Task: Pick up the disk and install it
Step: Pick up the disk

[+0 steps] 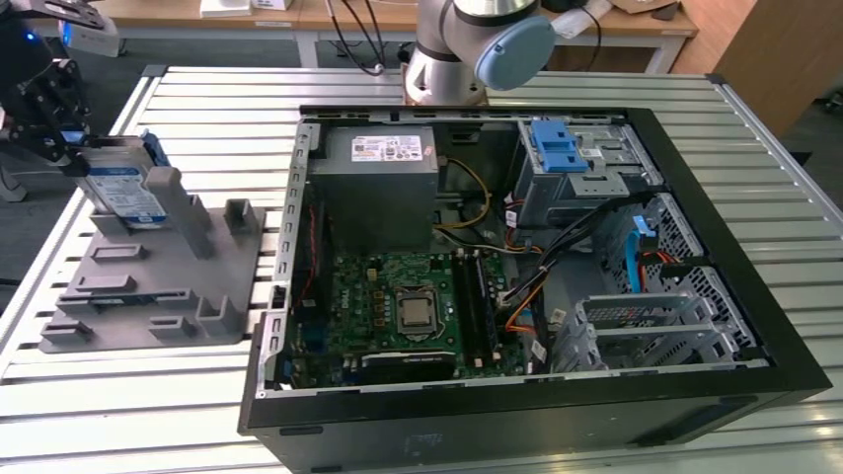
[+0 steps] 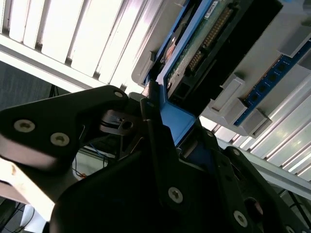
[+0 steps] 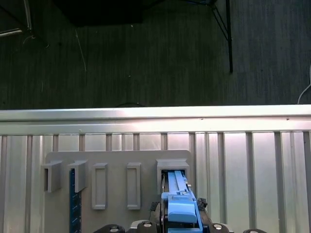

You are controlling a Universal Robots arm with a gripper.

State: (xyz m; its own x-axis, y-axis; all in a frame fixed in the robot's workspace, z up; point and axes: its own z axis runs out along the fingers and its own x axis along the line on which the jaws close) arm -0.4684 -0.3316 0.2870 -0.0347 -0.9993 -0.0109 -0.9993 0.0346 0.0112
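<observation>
The disk (image 1: 122,190) stands on edge in a slot of the grey fixture (image 1: 145,286), at the exterior view's left on the slatted table. It is silver with a white-and-blue label and a blue frame. My black gripper (image 1: 63,133) is at its upper end. In the second wrist view the gripper (image 2: 177,128) has its fingers (image 2: 151,121) pressed on the disk's blue frame, with the disk (image 2: 194,53) showing its green circuit board beyond. In the first wrist view the disk (image 3: 179,196) appears edge-on in its slot, and the gripper (image 3: 181,213) is closed on its blue end.
An open black computer case (image 1: 737,296) lies at the table's middle, holding a grey power-supply box (image 1: 382,163), a blue latch (image 1: 556,148) and a metal drive cage (image 1: 652,326). The arm's base (image 1: 455,59) stands behind the case. The fixture (image 3: 116,165) has several other slots.
</observation>
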